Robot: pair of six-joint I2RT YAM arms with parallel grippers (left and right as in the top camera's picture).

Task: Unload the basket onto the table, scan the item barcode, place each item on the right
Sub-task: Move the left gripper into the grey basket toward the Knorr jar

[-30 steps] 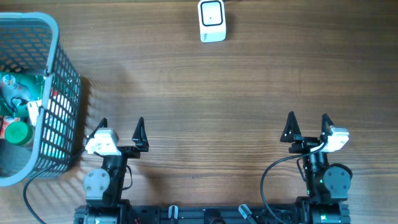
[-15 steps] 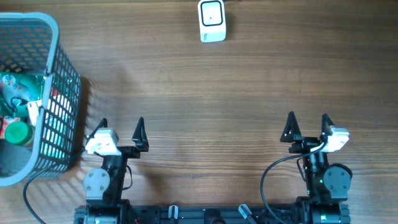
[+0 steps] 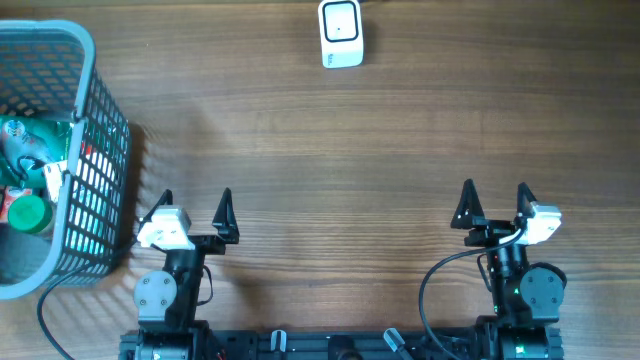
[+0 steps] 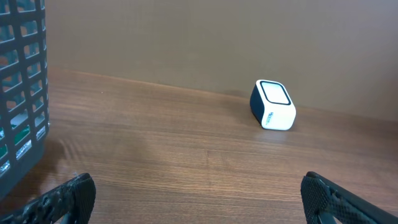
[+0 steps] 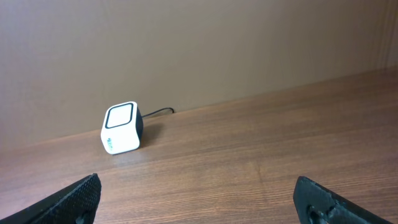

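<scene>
Here, the white scanner stands at the far edge of the table. Well to the scanner's left and nearer the arms sits the mesh basket, with packets and a green-capped item inside. The left gripper and right gripper rest well short of the scanner, one on either side, fingers spread wide, holding nothing.

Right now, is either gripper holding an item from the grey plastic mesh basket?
No. The left gripper and right gripper stand open and empty; the items lie inside the grey plastic mesh basket.
</scene>
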